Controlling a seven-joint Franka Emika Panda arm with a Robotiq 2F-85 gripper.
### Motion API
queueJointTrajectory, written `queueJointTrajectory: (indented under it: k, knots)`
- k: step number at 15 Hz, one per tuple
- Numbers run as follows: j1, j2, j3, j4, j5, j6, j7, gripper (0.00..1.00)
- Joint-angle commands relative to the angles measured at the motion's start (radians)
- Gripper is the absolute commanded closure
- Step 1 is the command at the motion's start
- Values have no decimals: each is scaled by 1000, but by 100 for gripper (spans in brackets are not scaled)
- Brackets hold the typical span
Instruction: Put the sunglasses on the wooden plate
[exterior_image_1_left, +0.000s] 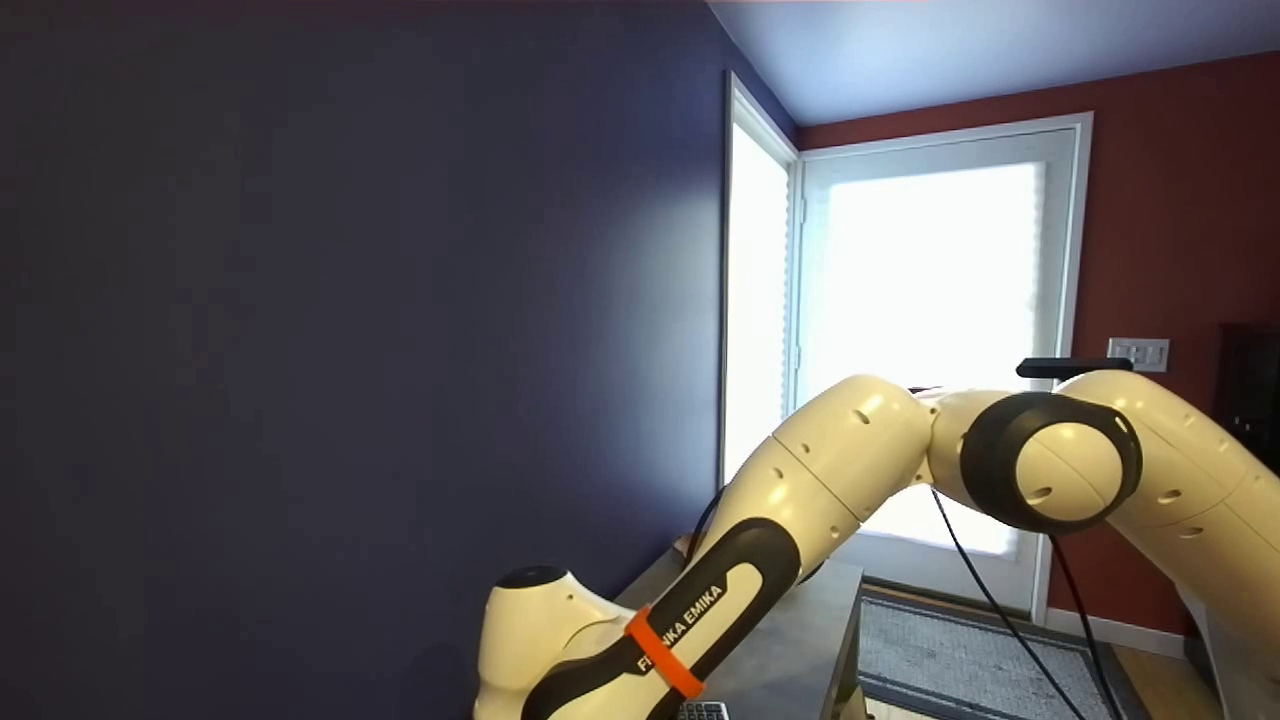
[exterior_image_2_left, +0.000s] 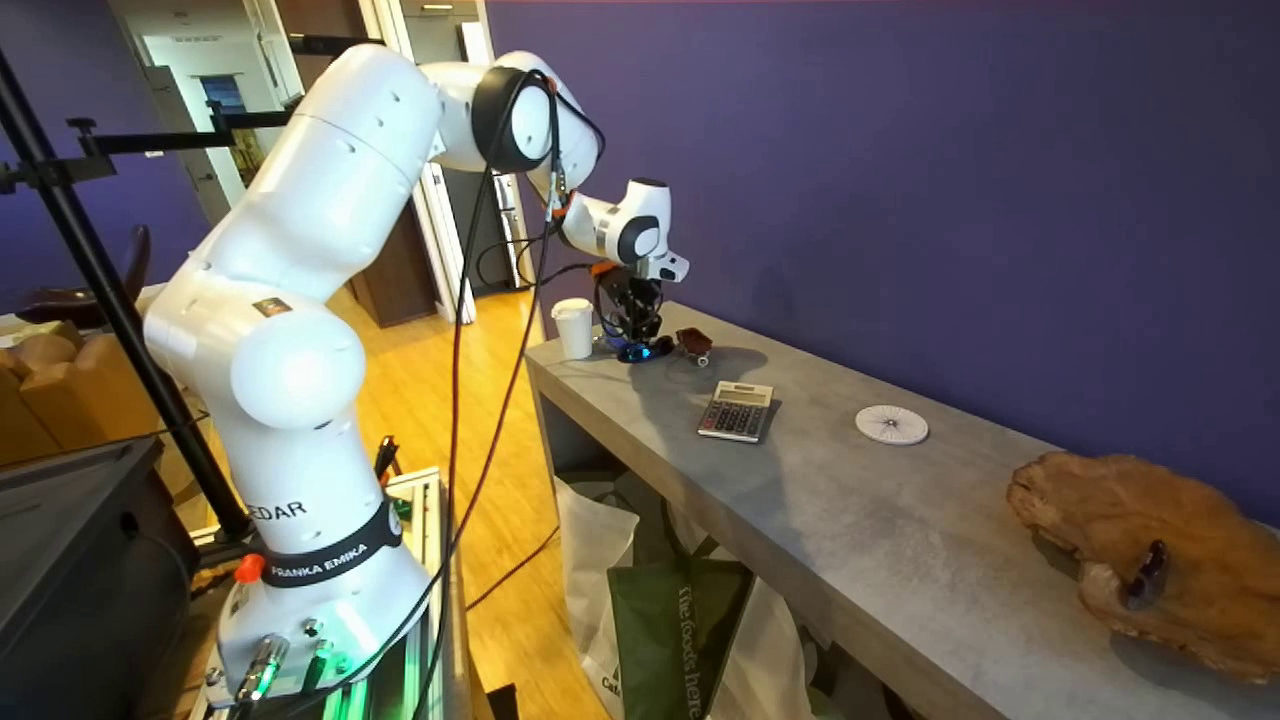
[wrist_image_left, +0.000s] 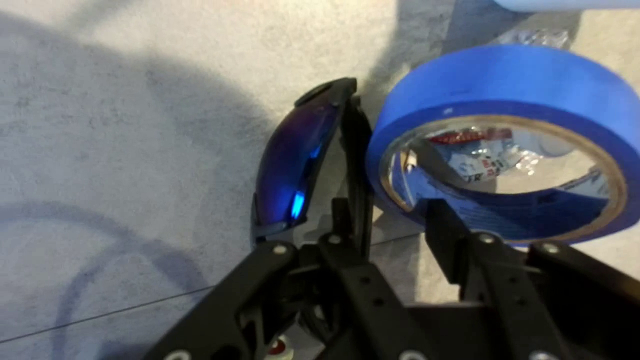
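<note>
Sunglasses (wrist_image_left: 287, 170) lie at far left end of counter (exterior_image_2_left: 850, 520), beside blue tape roll (wrist_image_left: 500, 75). Gripper (wrist_image_left: 388, 217) has fingers apart, earpiece (wrist_image_left: 358, 170) seemingly between them; touch unclear. Probably light, stiff, lenses slick, easily scratched: pinch earpiece, spare lenses. Tape crowds one finger. Counter edge close by; roomiest path likely toward near right, above calculator (exterior_image_2_left: 737, 411), to wooden slab (exterior_image_2_left: 1180, 510), presumably plate.

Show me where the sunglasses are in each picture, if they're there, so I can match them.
In an exterior view: not visible; the robot arm hides part of the grey countertop.
In an exterior view: the sunglasses are near the center, right of the white lidded cup.
In the wrist view: the sunglasses are near the middle, just left of the blue tape roll.
Shared landmark: that grey countertop, in all three views.
</note>
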Motion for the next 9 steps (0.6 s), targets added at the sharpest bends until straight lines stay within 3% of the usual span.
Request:
queueJointTrajectory:
  k: [1,9]
  knots:
    - [32,22,-32,53,-26,-54,49,61]
    - [52,40,-64,102,-66,-126,89,65]
